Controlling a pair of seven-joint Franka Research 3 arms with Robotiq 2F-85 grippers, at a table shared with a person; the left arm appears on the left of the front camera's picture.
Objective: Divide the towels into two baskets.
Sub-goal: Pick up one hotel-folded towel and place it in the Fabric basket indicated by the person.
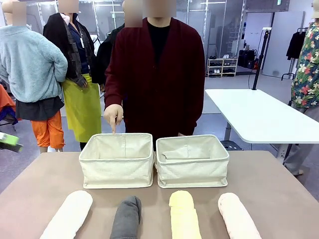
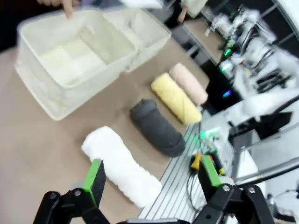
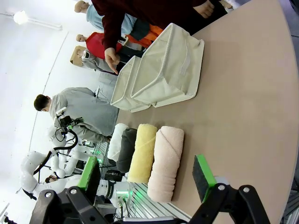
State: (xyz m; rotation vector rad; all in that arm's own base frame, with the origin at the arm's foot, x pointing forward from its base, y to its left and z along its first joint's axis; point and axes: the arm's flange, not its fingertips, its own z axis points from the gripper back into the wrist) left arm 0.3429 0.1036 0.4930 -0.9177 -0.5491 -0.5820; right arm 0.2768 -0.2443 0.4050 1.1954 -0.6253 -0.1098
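left gripper [image 2: 153,173]: fingers wide apart, empty, hanging nearer than the left basket [image 1: 117,172] | right gripper [image 3: 145,171]: fingers wide apart, empty | row lying nearer than left basket: white towel [image 1: 67,214] near-left, dark grey towel [image 1: 127,216] straight before it, yellow towel [image 1: 183,215] and pink towel [image 1: 238,215] near-right | right basket [image 1: 192,174]: just beside its right wall | person's hand [image 1: 113,115]: finger pointing down at its far rim | white table [image 1: 259,117]: far right beyond it

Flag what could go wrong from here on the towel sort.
1. The person's hand points at the left basket's far rim; a drop there may come close to it.
2. The yellow towel and pink towel lie close together; the open right gripper may snag both.
3. The white towel ends at the table's edge; a nudge could roll it off.
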